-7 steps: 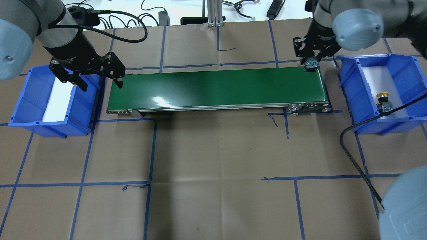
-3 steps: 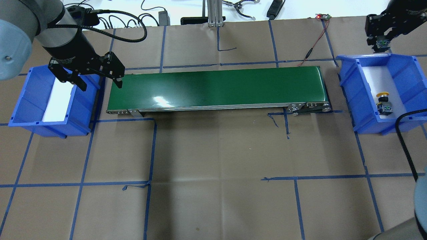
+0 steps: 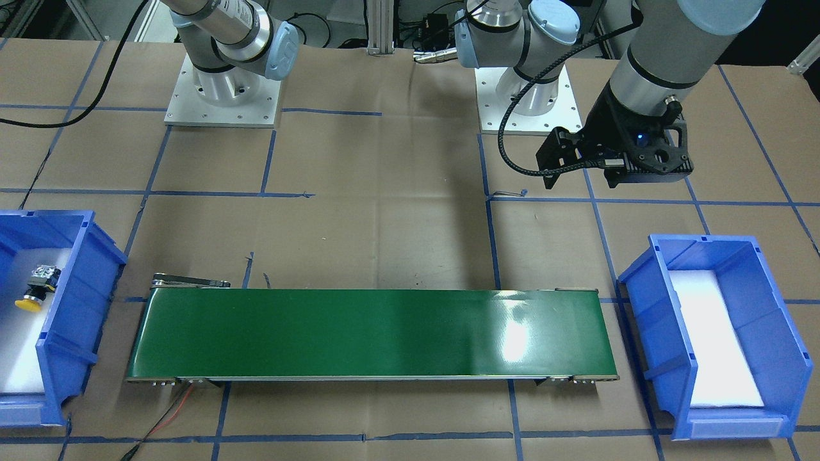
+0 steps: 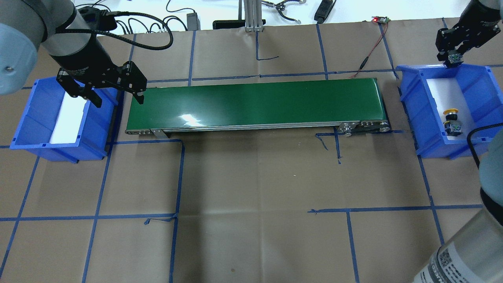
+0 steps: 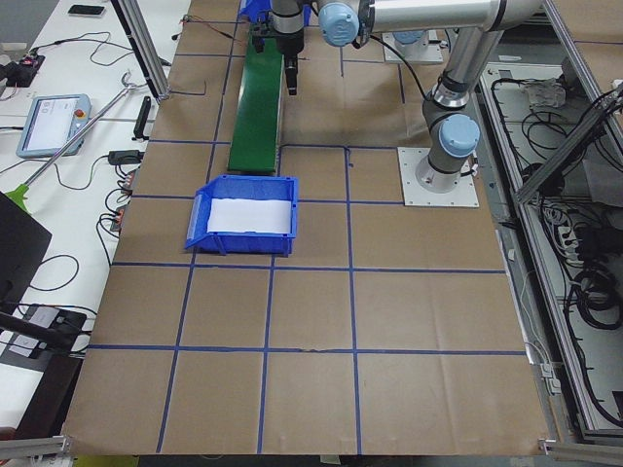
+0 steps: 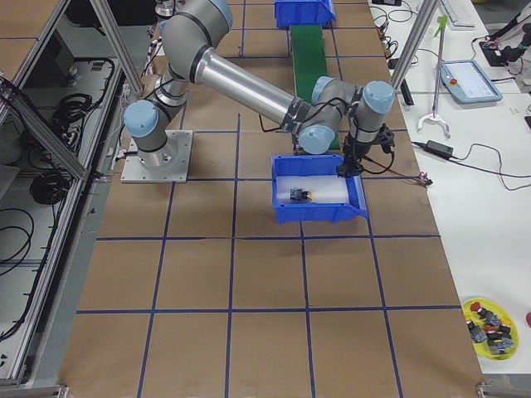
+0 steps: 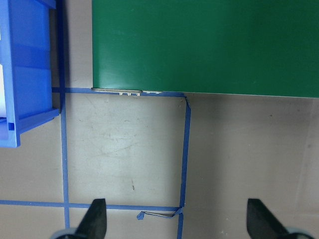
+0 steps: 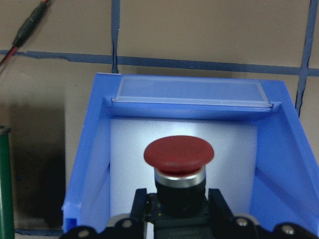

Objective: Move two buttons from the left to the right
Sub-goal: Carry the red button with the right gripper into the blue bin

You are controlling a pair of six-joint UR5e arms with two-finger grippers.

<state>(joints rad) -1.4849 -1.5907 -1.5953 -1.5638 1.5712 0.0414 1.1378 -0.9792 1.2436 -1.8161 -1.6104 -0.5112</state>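
Red button (image 8: 178,158) is clamped in the right gripper (image 4: 453,58) over the twelve-o'clock rim of the blue bin (image 4: 412,106); yellow button (image 4: 450,113) is laid inside; left gripper (image 4: 119,101) is held wide apart.

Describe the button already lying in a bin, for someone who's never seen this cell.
Find the long green conveyor belt, then the blue bin off its end on the robot's right. On that bin's white liner lies the yellow button. The nearby red button is gripped in the right hand instead.
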